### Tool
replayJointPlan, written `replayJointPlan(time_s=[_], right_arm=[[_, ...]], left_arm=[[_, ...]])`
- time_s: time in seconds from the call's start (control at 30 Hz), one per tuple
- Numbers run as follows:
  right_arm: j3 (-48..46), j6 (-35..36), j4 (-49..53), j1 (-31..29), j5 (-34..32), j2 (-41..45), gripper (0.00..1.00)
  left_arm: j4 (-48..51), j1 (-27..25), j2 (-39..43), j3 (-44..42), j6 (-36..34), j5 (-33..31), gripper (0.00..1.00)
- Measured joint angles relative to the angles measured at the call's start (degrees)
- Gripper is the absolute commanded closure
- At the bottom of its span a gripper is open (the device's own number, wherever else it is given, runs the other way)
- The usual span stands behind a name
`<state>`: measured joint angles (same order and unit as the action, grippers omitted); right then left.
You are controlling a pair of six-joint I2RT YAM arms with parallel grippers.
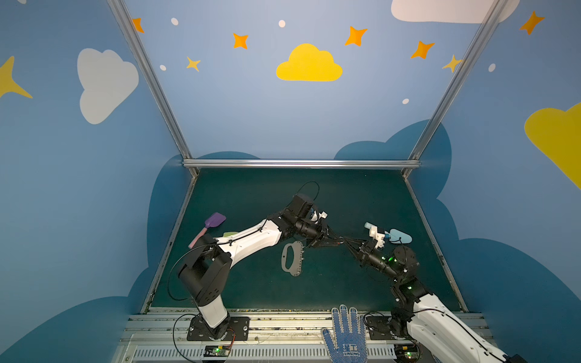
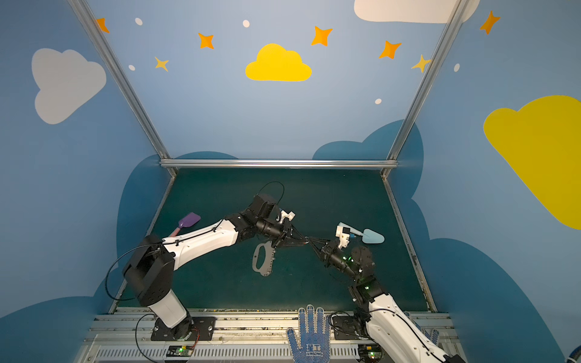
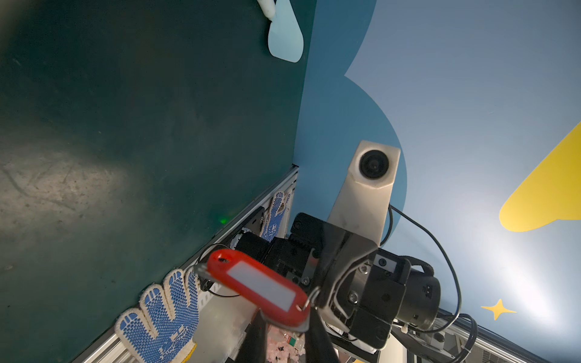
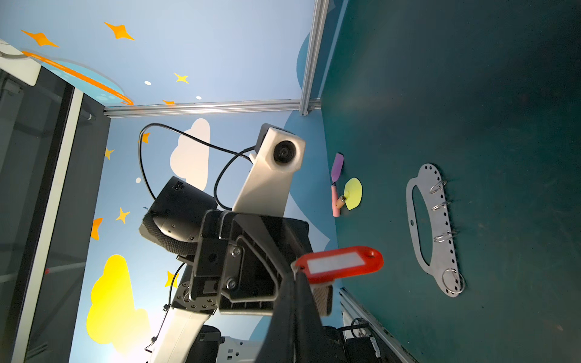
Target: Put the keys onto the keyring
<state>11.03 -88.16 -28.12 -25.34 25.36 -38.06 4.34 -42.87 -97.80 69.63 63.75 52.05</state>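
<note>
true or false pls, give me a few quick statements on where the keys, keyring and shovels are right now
1. The keyring lies flat on the table. True.
2. The keys rest on the table. False: they are held in the air where the left gripper and right gripper meet.
3. The purple shovel lies on the table's right side. False: it is on the left; the blue shovel lies on the right.
4. The right gripper is shut. True.

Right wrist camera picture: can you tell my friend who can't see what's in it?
A red key tag sticks out from the tips of dark jaws up close, with the other arm's wrist camera facing back behind it. A grey keyring plate carrying a few wire rings lies on the green mat, near a purple shovel and a yellow shovel.
</note>
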Motion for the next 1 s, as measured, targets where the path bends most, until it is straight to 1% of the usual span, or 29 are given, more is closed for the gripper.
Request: replayJointPlan(time_s=[0.2, 0.4, 0.5, 0.67, 0.7, 0.77, 0.8, 0.83, 0.93, 1.0], right_arm=[[0.0, -0.2, -0.5, 0.0, 0.4, -0.2, 1.0], [-0.5, -0.4, -1.0, -0.3, 0.6, 0.0, 0.99], [-0.8, -0.6, -1.1, -0.3, 0.4, 0.2, 0.97], [-0.8, -0.3, -0.8, -0.3, 0.3, 0.9, 0.89], [-0.8, -0.1, -0.7, -0.3, 0.4, 1.1, 0.85], [-0.8, 0.2, -0.2, -0.3, 0.4, 1.7, 0.69], [-0.8, 0.5, 0.3, -0.3, 0.4, 2.1, 0.64], [-0.8, 1.0, 1.2, -0.3, 0.6, 2.6, 0.62], [-0.7, 3.8, 5.9, -0.3, 0.5, 4.4, 0.6], [-0.4, 6.4, 10.6, -0.3, 0.2, 6.1, 0.63]], left_arm=[[-0.1, 0.0, -0.5, 1.1, 0.0, -0.1, 0.82], [0.0, 0.4, -0.6, 1.8, -0.2, 0.0, 0.92], [0.2, 0.5, -0.6, 2.2, -0.7, 0.1, 0.96], [2.0, 0.5, -0.7, 3.1, -1.6, 0.2, 0.96], [2.7, 0.5, -0.7, 3.4, -2.0, 0.1, 0.96], [4.2, 0.5, -0.7, 3.9, -3.0, 0.0, 0.96], [5.2, 0.7, -0.7, 4.2, -3.6, -0.1, 0.96], [7.0, 0.9, -0.7, 4.8, -4.6, -0.2, 0.96], [14.1, 1.7, -0.7, 8.0, -9.2, -1.2, 0.96], [20.4, 2.1, -0.7, 11.3, -13.4, -2.4, 0.96]])
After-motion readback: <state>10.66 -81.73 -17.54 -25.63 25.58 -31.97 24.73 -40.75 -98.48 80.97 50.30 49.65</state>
